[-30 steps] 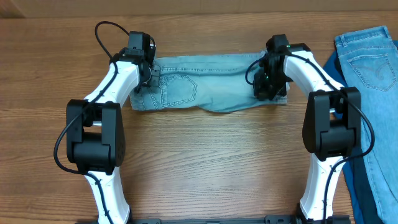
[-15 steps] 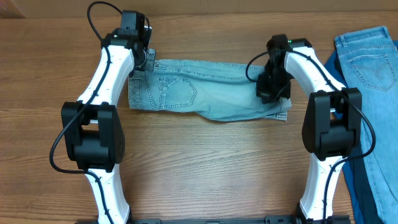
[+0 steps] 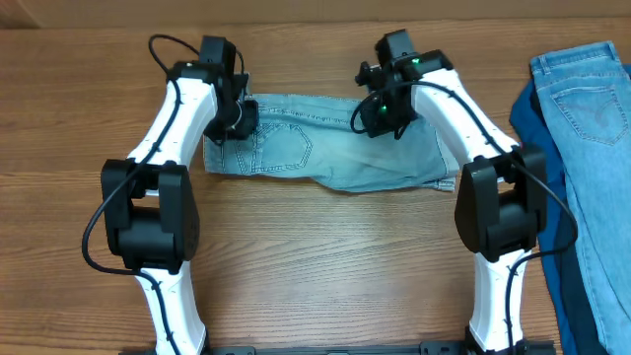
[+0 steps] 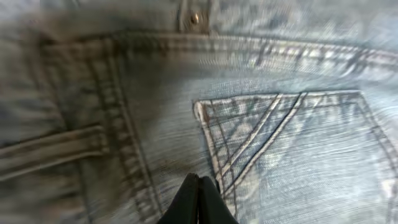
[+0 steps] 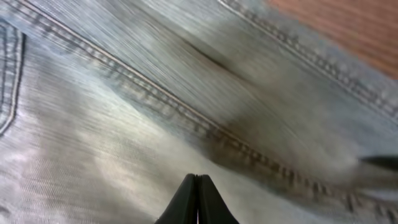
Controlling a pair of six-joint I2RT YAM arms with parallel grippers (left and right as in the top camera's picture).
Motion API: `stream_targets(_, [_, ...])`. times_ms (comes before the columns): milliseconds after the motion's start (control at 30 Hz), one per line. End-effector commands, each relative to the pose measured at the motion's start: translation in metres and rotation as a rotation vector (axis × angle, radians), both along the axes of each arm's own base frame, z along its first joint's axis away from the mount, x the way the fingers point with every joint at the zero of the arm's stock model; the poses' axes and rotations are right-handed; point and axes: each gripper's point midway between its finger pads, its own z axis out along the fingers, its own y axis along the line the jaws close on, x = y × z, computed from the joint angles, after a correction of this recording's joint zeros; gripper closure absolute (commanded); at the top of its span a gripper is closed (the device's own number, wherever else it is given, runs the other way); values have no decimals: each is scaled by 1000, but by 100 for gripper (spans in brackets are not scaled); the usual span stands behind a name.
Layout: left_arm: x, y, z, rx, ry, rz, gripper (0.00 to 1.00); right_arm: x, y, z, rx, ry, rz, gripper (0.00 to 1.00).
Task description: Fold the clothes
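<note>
Pale faded denim shorts [image 3: 330, 153] lie folded in a flat strip across the far middle of the wooden table. My left gripper [image 3: 237, 120] hovers over their left end beside the stitched back pocket [image 3: 283, 146], jaws shut with nothing between them. In the left wrist view the closed fingertips [image 4: 199, 182] sit just above the pocket's corner [image 4: 214, 124]. My right gripper [image 3: 381, 114] is above the shorts' upper middle, also shut and empty. The right wrist view shows its tips [image 5: 196, 179] over plain denim [image 5: 93, 124] below a stitched seam [image 5: 186, 118].
A brighter light-blue denim garment [image 3: 592, 108] lies along the table's right side, on top of a dark blue cloth [image 3: 525, 113]. Bare wood [image 3: 325, 266] stretches in front of the shorts between the two arm bases.
My right gripper has slid left from the shorts' right end to their upper middle. My left gripper rose a little over the left end. The shorts' right part now lies uncovered.
</note>
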Motion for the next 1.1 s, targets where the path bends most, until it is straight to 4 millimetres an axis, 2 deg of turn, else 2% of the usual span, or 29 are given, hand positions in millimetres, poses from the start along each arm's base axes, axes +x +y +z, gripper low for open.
stream_targets(0, [-10,-6,-5,-22,2,10,96,6,-7,-8,-19,-18,18,96])
stream_targets(100, [-9,-6,-16,-25,-14,11,96,12,-5,-20,-18,-24,19,96])
stream_targets(200, [-8,-5,-19,-23,-24,11,96,0,-4,-35,-9,48,24,96])
stream_targets(267, [-4,-6,-19,-23,-38,11,96,-12,-5,-37,-12,96,26,96])
stream_targets(467, [-1,-5,-18,-21,-52,10,96,-12,-5,-38,-13,99,23,96])
stream_targets(600, [1,-5,-18,-20,-61,9,96,12,-3,-41,-9,-4,8,96])
stream_targets(767, [5,-4,-17,-21,-79,11,96,55,-25,-50,-78,-188,-151,96])
stream_targets(900, [8,-5,-16,-22,-88,11,96,97,-25,-25,-47,-374,-202,96])
stream_targets(967, [8,-5,-16,-22,-90,11,96,106,-24,-14,-40,-406,-212,95])
stream_targets(1033, [12,-5,-14,-23,-107,3,96,106,-37,-6,-84,-411,-301,96])
stream_targets(1067, [18,-6,-7,-25,-131,-1,96,101,-38,9,-77,-409,-309,96])
